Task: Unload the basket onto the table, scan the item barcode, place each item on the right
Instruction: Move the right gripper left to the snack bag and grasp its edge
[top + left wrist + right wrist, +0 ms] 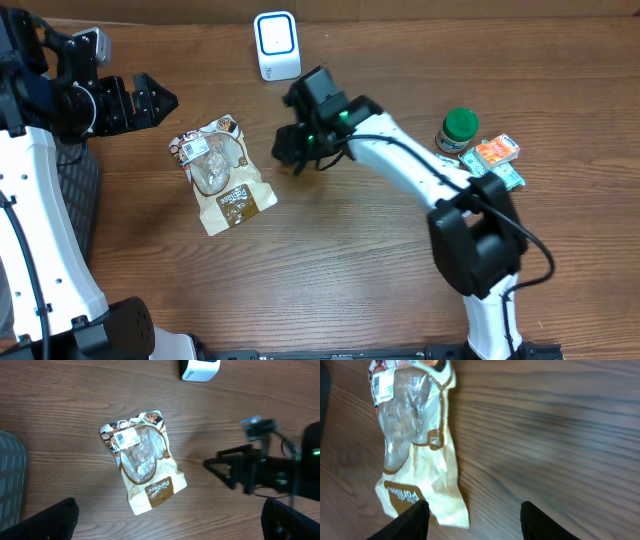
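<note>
The brown wooden bench (330, 280) is taken up mostly by bare wood, and the task's item is found lying flat on it, left of the middle and nearer the far edge than the near one. Over the left edge the left gripper (155, 100) is held with its jaws spread wide and nothing between them. The right gripper (288, 150) is placed just beside the item's right side, its jaws parted about halfway and empty, as the right wrist view shows. The item itself, a white and brown plastic snack pouch with a clear window (222, 172), is apart from both grippers. A white box-shaped scanner (276, 45) is stood at the middle of the far edge, and a green-lidded jar (460, 128) is seen towards the right edge. The white barcode label (127, 436) is stuck face up on the pouch's far end. The pickup appears to be the step in hand. It would best be done by a grasp on the brown near end or a side seam, so that the label is left uncovered. The film should be kept taut, and the label then turned squarely to the scanner's face.
</note>
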`<state>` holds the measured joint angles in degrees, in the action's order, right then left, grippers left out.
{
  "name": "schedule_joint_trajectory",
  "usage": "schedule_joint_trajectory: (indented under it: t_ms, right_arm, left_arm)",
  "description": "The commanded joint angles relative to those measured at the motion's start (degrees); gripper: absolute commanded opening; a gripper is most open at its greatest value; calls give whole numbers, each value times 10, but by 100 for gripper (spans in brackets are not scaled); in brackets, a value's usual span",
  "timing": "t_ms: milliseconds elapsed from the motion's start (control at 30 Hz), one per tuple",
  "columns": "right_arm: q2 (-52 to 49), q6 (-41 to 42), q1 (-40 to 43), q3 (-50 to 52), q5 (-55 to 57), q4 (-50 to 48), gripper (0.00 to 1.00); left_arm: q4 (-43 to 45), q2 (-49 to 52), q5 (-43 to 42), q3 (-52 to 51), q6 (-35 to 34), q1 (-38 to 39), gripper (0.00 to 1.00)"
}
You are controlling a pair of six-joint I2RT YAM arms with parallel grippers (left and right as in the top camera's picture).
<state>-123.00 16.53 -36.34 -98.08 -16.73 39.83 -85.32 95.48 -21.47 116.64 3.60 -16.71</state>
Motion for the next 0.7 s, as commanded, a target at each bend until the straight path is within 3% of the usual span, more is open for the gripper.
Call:
schedule_joint_trajectory:
  t_ms: [0,433,567,667]
  right_arm:
    - [-16,0,-16,3,-5,-28,56]
    - [-59,-16,-27,4,-6,-74,56]
    - [-60,-16,-27,4,-18,-82,56]
    - [-63,-15,-30,4,-25,-106,51]
  left_arm:
    - [1,-6,-6,7,11,0,100]
    - [42,-6,-8,7,9,0,100]
    - [32,-6,-21,7,-40,0,100]
    - [27,-6,-17,7,-37,0,100]
